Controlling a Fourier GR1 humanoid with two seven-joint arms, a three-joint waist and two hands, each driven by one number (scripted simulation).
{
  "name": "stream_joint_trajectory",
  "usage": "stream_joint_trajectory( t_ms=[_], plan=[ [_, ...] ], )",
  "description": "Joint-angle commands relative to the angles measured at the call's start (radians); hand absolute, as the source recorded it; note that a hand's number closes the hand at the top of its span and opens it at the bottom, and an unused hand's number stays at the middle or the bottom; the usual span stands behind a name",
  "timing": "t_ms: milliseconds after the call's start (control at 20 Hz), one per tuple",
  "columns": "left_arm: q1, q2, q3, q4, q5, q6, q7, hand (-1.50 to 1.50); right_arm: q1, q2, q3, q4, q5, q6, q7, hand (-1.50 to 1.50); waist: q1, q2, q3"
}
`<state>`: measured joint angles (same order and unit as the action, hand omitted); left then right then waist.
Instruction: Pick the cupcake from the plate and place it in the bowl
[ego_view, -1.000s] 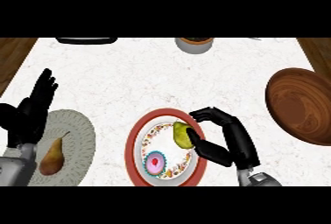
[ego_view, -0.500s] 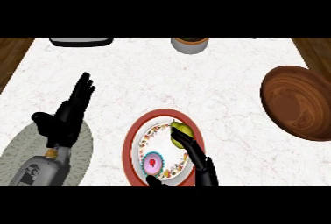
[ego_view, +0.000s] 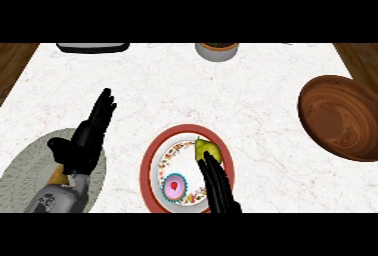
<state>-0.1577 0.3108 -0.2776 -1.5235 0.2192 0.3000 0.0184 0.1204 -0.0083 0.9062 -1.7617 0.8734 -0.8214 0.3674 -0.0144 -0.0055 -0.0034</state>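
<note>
A red-rimmed patterned plate (ego_view: 153, 165) lies at the counter's lower middle. On it sits a cupcake (ego_view: 175, 185) with blue wrapper, pink icing and a red top, and a yellow-green pear (ego_view: 207, 148) at the plate's upper right. My right hand (ego_view: 218, 185) comes in from the lower edge over the plate's right side, fingers straight and pointing up toward the pear, just right of the cupcake. My left hand (ego_view: 85, 140) stands open with fingers up, left of the plate. A large brown wooden bowl (ego_view: 341, 116) lies at the right edge.
A grey patterned plate (ego_view: 26, 172) lies at lower left under my left forearm, an orange-brown item (ego_view: 57, 175) peeking beside the wrist. A small grey pot (ego_view: 217, 50) and a dark tray (ego_view: 92, 47) stand at the counter's far edge.
My right hand, earlier curled beside the pear, dropped to the lower edge and now shows straight fingers over the plate. The left hand shifted right. The view barely moved.
</note>
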Motion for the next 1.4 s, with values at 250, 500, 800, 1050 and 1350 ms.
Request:
stream_joint_trajectory(
  t_ms=[250,500,800,1050,1350],
  plan=[
    [-0.018,-0.010,0.001,0.011,-0.019,-0.016,0.009,0.00,-0.106,0.006,0.012,-0.163,0.086,0.324,0.492,-1.50,0.012,0.004,0.001],
    [-0.008,-0.038,-0.008,0.036,-0.032,-0.018,-0.024,0.00,-0.203,0.005,0.017,-0.115,0.004,0.393,0.671,-1.50,0.022,0.008,0.002],
    [-0.009,-0.059,0.021,0.084,-0.047,-0.037,-0.046,0.00,-0.275,0.006,0.075,-0.026,-0.040,0.369,0.776,-1.50,0.017,0.006,0.003],
    [0.061,-0.041,0.030,-0.035,-0.061,-0.048,0.002,0.00,-0.307,0.007,0.055,-0.001,-0.115,0.343,0.741,-1.50,0.023,0.004,0.003],
    [0.020,-0.099,0.038,-0.017,-0.113,-0.038,0.029,0.00,-0.193,0.008,0.013,-0.036,-0.149,0.297,0.554,-1.50,0.016,0.005,0.004]
  ],
)
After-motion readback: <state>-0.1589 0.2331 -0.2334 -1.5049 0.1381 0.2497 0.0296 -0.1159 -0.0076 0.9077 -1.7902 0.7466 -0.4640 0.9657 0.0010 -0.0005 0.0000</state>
